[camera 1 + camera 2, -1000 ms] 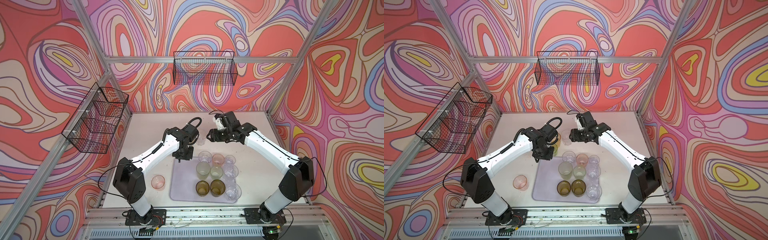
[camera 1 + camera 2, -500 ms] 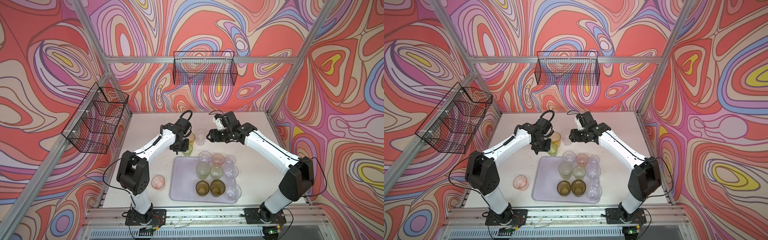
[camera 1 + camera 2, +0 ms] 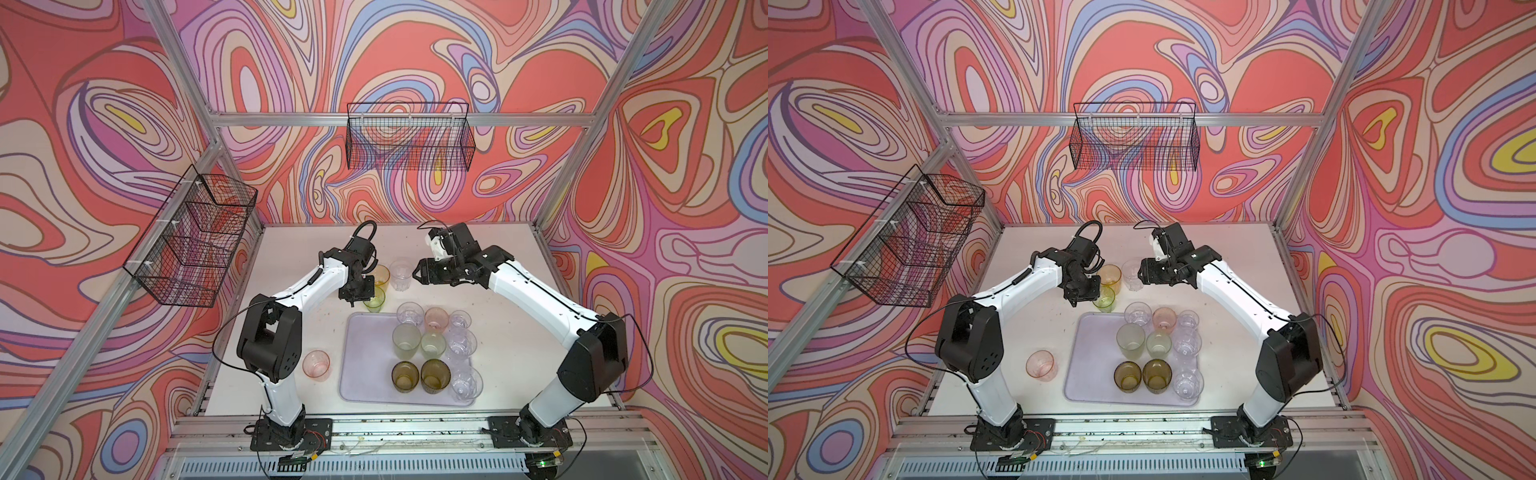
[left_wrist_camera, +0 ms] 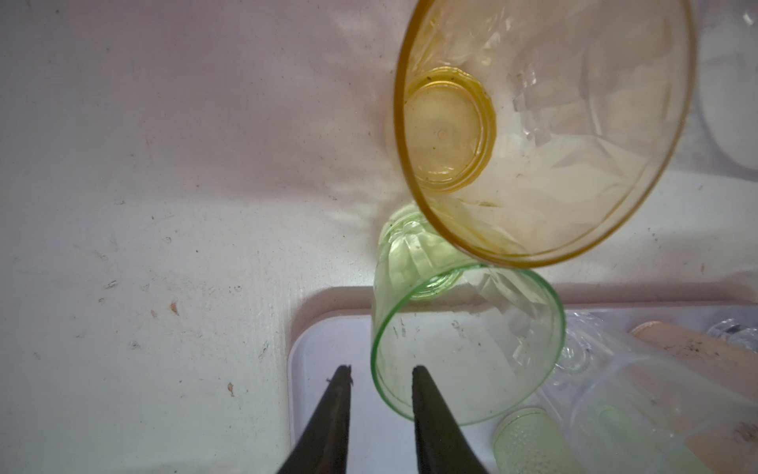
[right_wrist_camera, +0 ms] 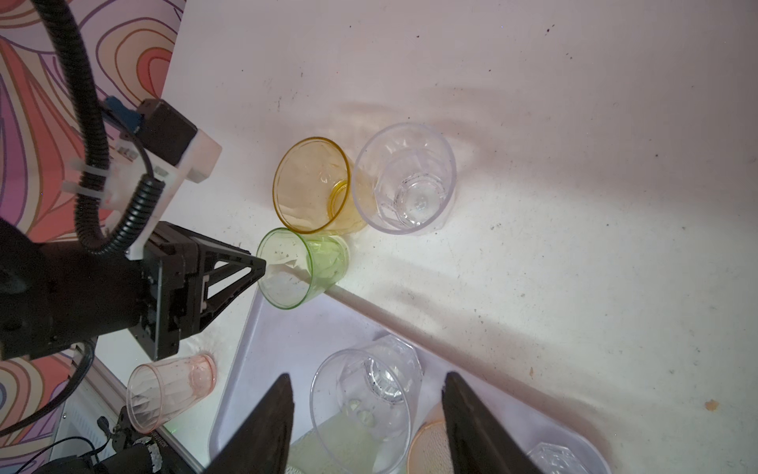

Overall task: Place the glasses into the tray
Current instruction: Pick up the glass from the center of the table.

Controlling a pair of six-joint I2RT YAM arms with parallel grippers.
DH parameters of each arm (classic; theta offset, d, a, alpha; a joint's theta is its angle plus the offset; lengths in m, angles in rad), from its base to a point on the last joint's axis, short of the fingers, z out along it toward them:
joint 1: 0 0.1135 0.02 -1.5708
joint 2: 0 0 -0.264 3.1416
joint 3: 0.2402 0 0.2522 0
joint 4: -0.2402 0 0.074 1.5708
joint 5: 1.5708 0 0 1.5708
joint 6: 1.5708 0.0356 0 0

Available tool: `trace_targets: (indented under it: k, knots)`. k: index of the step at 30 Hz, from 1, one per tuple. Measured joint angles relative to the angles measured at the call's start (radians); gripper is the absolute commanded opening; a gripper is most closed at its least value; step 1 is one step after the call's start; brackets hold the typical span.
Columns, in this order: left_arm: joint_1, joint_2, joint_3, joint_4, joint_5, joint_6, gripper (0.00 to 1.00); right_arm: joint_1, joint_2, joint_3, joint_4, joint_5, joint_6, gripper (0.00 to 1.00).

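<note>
The lilac tray (image 3: pixel 365 374) (image 3: pixel 1092 374) holds several glasses: clear, pink, frosted green and olive-brown. Just off its far corner stands a green glass (image 3: pixel 374 300) (image 4: pixel 463 349) (image 5: pixel 303 266). My left gripper (image 3: pixel 360 297) (image 4: pixel 379 371) straddles its rim, one finger inside and one outside, with the jaws still apart. Behind it stand an amber glass (image 3: pixel 380 276) (image 4: pixel 545 123) and a clear glass (image 3: pixel 401 274) (image 5: pixel 406 178). My right gripper (image 3: pixel 415 276) (image 5: pixel 365 379) hangs open and empty beside the clear glass. A pink glass (image 3: pixel 316 365) (image 5: pixel 168 394) stands left of the tray.
Black wire baskets hang on the back wall (image 3: pixel 409 141) and the left wall (image 3: pixel 193 237). The two wrists face each other closely over the glasses at the back. Aluminium frame posts bound the white table (image 3: pixel 498 361).
The left arm has swung its elbow inward and its wrist a little toward the back, baring the amber and green glasses. Its jaws have narrowed slightly. The right arm has not moved.
</note>
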State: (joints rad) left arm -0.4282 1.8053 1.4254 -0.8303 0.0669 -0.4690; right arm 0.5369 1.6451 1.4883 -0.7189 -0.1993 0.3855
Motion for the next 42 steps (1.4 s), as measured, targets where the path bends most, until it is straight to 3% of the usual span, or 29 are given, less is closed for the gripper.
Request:
trace_targets:
  k: [30,42]
  knots:
    - [0.017,0.05,-0.014,0.035,0.012,-0.006,0.0,0.0,0.001,0.001,-0.005,-0.002,0.0,0.6]
    - [0.017,-0.055,-0.014,-0.029,0.003,-0.01,0.0,0.0,0.001,0.001,-0.006,-0.003,0.0,0.61]
